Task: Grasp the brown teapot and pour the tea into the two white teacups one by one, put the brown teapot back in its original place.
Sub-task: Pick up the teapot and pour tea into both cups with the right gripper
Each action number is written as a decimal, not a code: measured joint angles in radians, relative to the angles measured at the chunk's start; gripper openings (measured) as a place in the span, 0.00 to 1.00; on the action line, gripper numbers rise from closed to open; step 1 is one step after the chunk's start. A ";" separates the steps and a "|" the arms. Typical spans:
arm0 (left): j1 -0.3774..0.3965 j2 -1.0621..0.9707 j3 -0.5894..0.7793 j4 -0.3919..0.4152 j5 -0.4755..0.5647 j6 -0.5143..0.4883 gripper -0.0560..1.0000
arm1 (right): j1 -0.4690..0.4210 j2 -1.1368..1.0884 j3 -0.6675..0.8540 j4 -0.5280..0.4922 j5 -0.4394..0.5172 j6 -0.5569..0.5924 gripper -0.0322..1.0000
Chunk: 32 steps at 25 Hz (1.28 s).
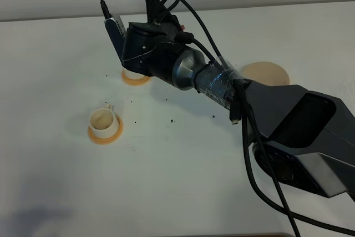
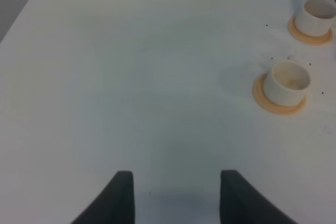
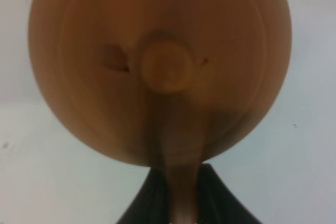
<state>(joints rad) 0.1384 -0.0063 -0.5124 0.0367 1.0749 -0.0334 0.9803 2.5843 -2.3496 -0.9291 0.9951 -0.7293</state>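
The brown teapot (image 3: 157, 66) fills the right wrist view, lid knob facing the camera. My right gripper (image 3: 181, 203) is shut on its loop handle. In the exterior high view the right arm's wrist (image 1: 150, 48) reaches across to the far left and hides the teapot. It hangs over the far white teacup, of which only the lower part and the orange saucer (image 1: 136, 79) peek out. The near white teacup (image 1: 104, 121) stands free on its saucer. Both teacups (image 2: 287, 82) (image 2: 317, 17) show in the left wrist view. The pale beige disc (image 1: 267, 73) lies bare. My left gripper (image 2: 178, 198) is open over bare table.
Dark specks (image 1: 172, 120) are scattered on the white table (image 1: 177, 176) between the cups and the arm. The right arm's black base (image 1: 310, 137) and cables fill the lower right. The table's far edge (image 1: 55, 19) runs behind the cups.
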 joint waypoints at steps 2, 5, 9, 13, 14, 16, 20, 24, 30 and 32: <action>0.000 0.000 0.000 0.000 0.000 0.000 0.41 | 0.000 0.000 0.000 -0.013 0.000 -0.004 0.12; 0.000 0.000 0.000 0.000 0.000 0.000 0.41 | 0.000 0.000 0.000 -0.023 0.000 -0.009 0.12; 0.000 0.000 0.000 0.000 0.000 0.000 0.41 | 0.000 0.000 0.000 -0.023 0.000 -0.034 0.12; 0.000 0.000 0.000 0.000 0.000 0.000 0.41 | 0.000 0.000 0.000 -0.028 -0.001 -0.047 0.12; 0.000 0.000 0.000 0.000 0.000 0.000 0.41 | 0.000 0.000 0.000 -0.030 -0.003 -0.050 0.12; 0.000 0.000 0.000 0.000 0.000 0.000 0.41 | 0.000 0.000 0.000 -0.034 -0.005 -0.051 0.12; 0.000 0.000 0.000 0.000 0.000 0.000 0.41 | 0.000 0.000 0.000 -0.052 -0.010 -0.062 0.12; 0.000 0.000 0.000 0.000 0.000 0.000 0.41 | -0.006 0.000 0.000 -0.053 -0.016 -0.076 0.12; 0.000 0.000 0.000 0.000 0.000 0.000 0.41 | -0.010 0.000 0.000 -0.060 -0.022 -0.103 0.12; 0.000 0.000 0.000 0.000 0.000 0.000 0.41 | -0.012 0.000 0.000 -0.060 -0.027 -0.111 0.12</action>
<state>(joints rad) 0.1384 -0.0063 -0.5124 0.0367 1.0749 -0.0334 0.9679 2.5843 -2.3496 -0.9888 0.9686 -0.8407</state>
